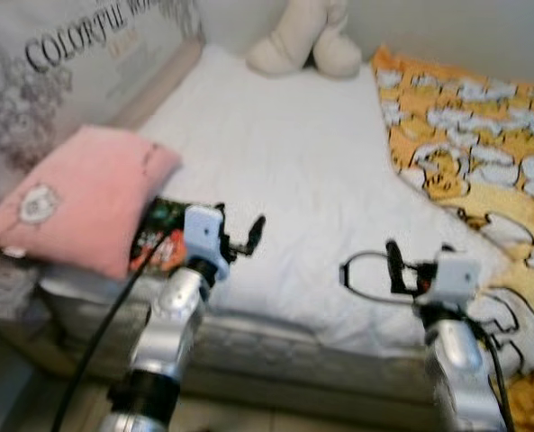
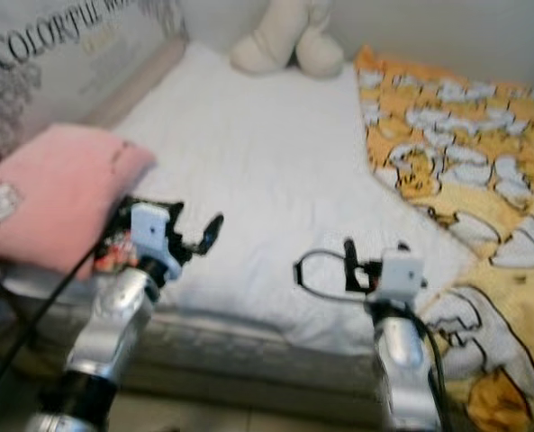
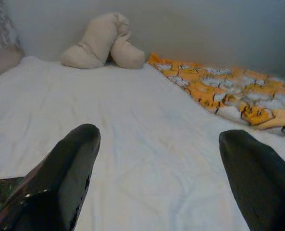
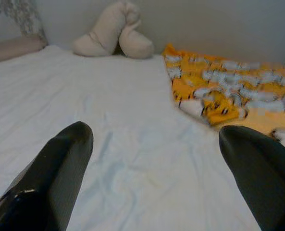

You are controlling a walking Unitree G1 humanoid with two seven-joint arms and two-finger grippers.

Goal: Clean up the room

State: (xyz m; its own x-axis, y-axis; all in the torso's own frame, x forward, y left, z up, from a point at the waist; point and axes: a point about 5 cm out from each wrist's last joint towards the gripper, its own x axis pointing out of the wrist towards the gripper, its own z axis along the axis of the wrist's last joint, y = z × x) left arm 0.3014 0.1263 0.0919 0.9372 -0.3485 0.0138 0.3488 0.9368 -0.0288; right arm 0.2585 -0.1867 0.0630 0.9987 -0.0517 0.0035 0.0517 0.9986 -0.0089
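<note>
Left eye view shows a bed (image 1: 276, 171) with a white sheet stretching ahead of both sets of spread, empty jaws, its long axis running left to right in front of them, its far side along the wall, where a cream plush toy (image 1: 304, 40) slumps. An orange-and-white patterned blanket (image 1: 478, 153) lies rumpled crosswise beyond and outside the right gripper (image 1: 367, 270), and a pink pillow (image 1: 77, 198) sits just outside the left gripper (image 1: 248, 236), tilted over a dark colourful packet (image 1: 158, 236). Both grippers hover released over the bed's near edge.
</note>
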